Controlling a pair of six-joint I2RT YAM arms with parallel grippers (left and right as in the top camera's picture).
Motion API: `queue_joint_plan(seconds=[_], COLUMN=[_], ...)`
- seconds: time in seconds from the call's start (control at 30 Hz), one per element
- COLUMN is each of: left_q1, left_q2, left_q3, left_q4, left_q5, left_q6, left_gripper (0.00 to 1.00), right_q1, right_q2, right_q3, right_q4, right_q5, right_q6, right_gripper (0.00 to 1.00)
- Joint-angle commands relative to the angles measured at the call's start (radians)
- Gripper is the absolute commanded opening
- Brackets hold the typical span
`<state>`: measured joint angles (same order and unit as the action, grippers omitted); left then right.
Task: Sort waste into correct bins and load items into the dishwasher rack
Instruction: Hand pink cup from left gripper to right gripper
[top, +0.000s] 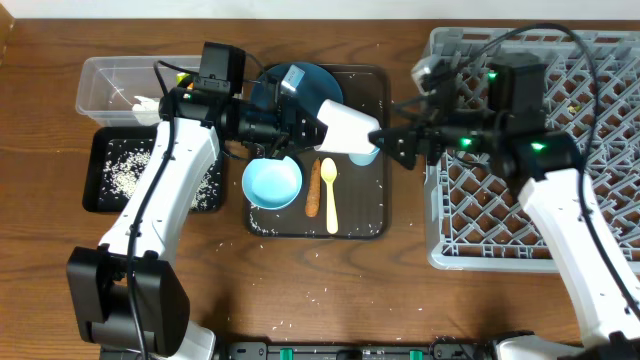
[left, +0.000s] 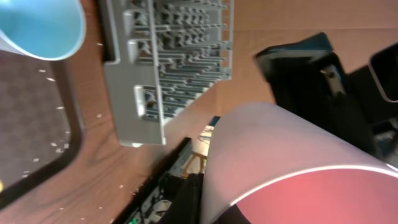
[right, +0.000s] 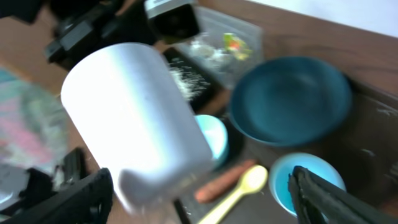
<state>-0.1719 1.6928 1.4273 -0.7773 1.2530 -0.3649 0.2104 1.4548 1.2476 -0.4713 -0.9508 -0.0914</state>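
Note:
My left gripper (top: 305, 128) is shut on the small pink cup (top: 345, 126), held on its side above the dark brown serving tray (top: 375, 80); its pink inside shows in the left wrist view (left: 311, 199). My right gripper (top: 400, 142) is open just right of the cup, with its fingers (right: 199, 190) either side of the cup's pale base (right: 134, 118). The small light-blue cup (top: 364, 156) stands below the pink cup. The light-blue bowl (top: 272, 183), dark blue plate (top: 300, 85), brown sausage stick (top: 313, 188) and pale yellow spoon (top: 330, 195) lie on the serving tray.
The grey dishwasher rack (top: 560, 200) fills the right side. The clear tub (top: 105, 80) at the far left holds a white napkin and a yellow-green wrapper. The black tray (top: 95, 170) below it holds rice grains. Loose grains lie on the table in front.

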Motion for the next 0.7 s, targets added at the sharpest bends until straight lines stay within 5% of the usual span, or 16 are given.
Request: queue_joint_plan(seconds=[0.0,0.43,0.67], left_q1=[0.002,0.002,0.002], left_q2=[0.000,0.000,0.000], left_q3=[0.015,0.015,0.015], left_q4=[0.001,0.001,0.005], left_q5=[0.076,0.076,0.095], left_q6=[0.016,0.015,0.004], left_gripper=[0.06,0.06,0.06], right_q1=[0.039,0.116,0.158], right_q2=[0.028,0.041,0.045], right_q3=[0.014,0.014,0.014], right_q4=[0.035,0.106,0.126], right_q5=[-0.126,-0.157,-0.126], right_q6=[-0.019,-0.006,-0.007], right_gripper=[0.80,0.58,0.72])
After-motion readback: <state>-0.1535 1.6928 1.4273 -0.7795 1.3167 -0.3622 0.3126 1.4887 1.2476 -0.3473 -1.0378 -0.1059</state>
